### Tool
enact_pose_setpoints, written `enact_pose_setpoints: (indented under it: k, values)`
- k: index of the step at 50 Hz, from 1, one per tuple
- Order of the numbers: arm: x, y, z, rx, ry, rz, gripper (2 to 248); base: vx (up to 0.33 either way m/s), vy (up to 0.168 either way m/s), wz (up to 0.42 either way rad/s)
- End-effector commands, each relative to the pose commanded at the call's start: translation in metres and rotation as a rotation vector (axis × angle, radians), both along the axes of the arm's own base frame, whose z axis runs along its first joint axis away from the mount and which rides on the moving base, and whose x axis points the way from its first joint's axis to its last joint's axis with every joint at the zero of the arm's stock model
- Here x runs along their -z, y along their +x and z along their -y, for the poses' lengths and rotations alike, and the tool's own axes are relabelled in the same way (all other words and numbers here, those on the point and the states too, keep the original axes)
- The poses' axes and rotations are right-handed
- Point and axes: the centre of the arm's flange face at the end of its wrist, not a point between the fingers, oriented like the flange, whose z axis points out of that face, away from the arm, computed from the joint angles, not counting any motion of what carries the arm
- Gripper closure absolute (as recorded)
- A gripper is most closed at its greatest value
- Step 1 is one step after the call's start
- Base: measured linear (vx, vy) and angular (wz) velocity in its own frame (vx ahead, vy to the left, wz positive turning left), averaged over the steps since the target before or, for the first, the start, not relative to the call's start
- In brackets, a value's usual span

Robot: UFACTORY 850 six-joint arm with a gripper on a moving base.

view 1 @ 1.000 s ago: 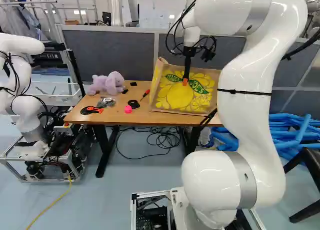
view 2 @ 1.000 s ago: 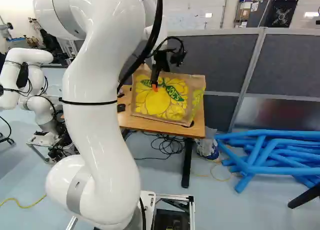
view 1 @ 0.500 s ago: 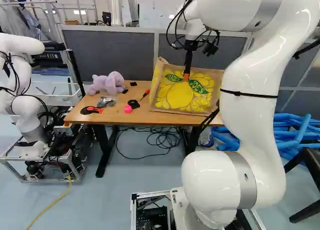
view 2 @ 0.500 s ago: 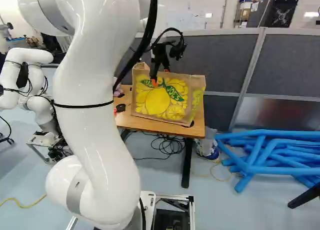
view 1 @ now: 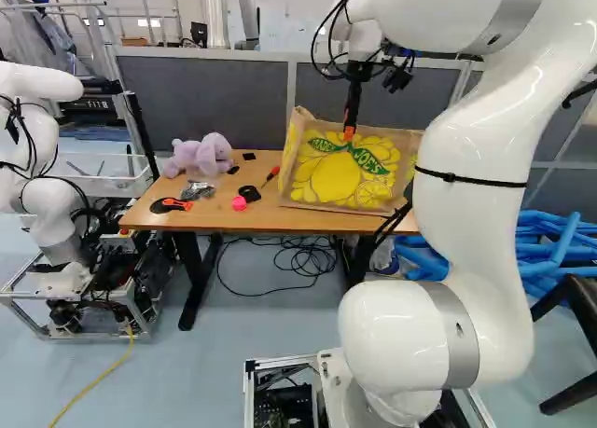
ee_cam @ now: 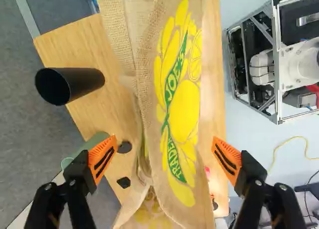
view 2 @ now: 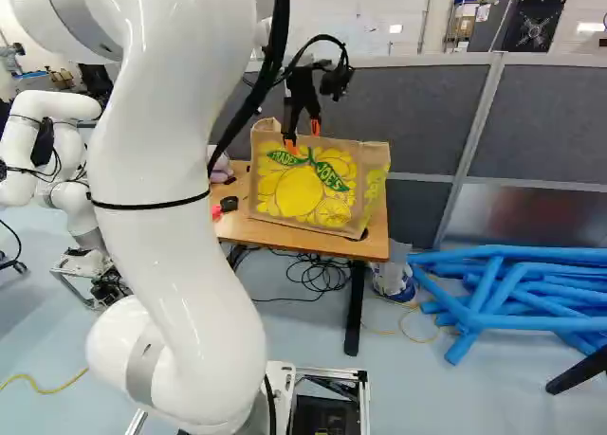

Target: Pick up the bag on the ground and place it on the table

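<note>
The brown bag (view 2: 302, 190) stands upright on the wooden worktop (view 1: 256, 221), at about 3 o'clock on it in the left base view, its base just behind the front edge. A grey partition (view 1: 201, 97) rises at 12 o'clock, beyond the rear edge. The end effector (view 2: 303, 138) hovers at the bag's upper rim, fingers (ee_cam: 227, 159) spread wide with the bag between them, neither gripping; wood shows between each finger and the bag in the wrist view.

Yellow fruit and green leaves brighten the coarse-weave front; yellow marks the side as well. The top is creased, its walls drawn close together, hiding what lies inside.

Behind the bag, a black cylinder (ee_cam: 70, 85) shows a dark mouth, its contents unreadable. At 9 o'clock from the bag in the left base view sits a purple plush toy (view 1: 201, 156); nearer 8 o'clock, a clear packet (view 1: 197, 190) holds small dark pieces beside a pink item (view 1: 239, 203). Blue tubes (view 2: 512, 320) lie on the floor at 4 o'clock in the right base view.
</note>
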Motion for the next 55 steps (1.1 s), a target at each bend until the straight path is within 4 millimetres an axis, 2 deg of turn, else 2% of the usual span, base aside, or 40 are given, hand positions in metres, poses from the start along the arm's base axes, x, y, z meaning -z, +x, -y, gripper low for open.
enact_pose_setpoints:
  k: [55]
  values:
    - [-0.084, -0.023, -0.001, 0.002, 0.005, -0.030, 3, 0.000, 0.000, 0.000]
